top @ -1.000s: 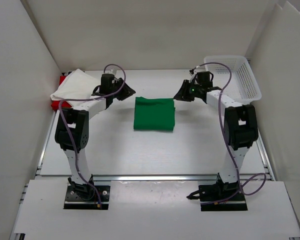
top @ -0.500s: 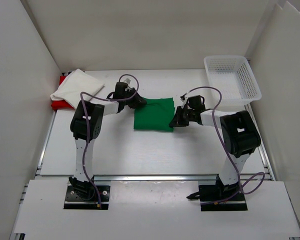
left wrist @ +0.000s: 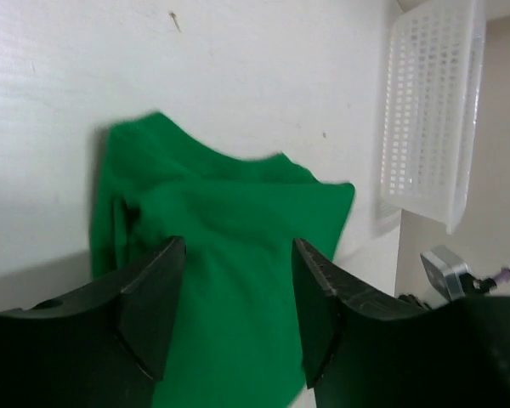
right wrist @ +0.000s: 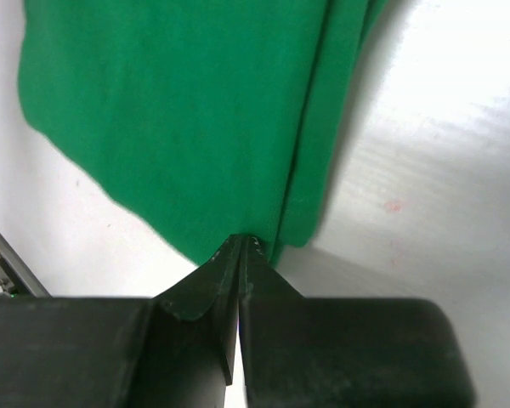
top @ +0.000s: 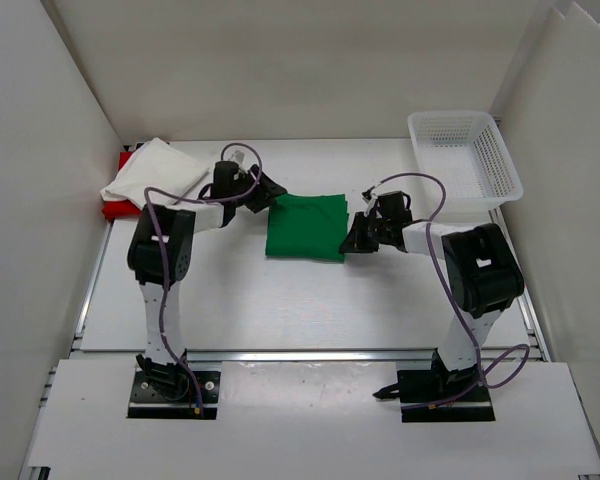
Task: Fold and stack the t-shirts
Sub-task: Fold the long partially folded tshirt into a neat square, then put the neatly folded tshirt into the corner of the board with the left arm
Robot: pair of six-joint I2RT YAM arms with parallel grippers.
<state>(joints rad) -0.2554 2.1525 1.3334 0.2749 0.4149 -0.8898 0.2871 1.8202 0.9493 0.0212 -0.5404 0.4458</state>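
The green t-shirt (top: 305, 228) lies folded into a rectangle mid-table. My left gripper (top: 262, 194) is open at its far left corner, and in the left wrist view (left wrist: 236, 255) its jaws straddle the green cloth (left wrist: 221, 187). My right gripper (top: 352, 238) is shut at the shirt's near right edge. In the right wrist view (right wrist: 240, 240) its tips pinch the edge of the green cloth (right wrist: 178, 102). The white t-shirt (top: 150, 172) lies folded on the red t-shirt (top: 118, 209) at the far left.
A white plastic mesh basket (top: 502, 160) stands at the far right corner and also shows in the left wrist view (left wrist: 429, 110). White walls close in the table on the left, back and right.
Both grippers came down from the far sides to the green shirt. In the last half second the left gripper shifted slightly left along the shirt's far left corner; the right stayed.
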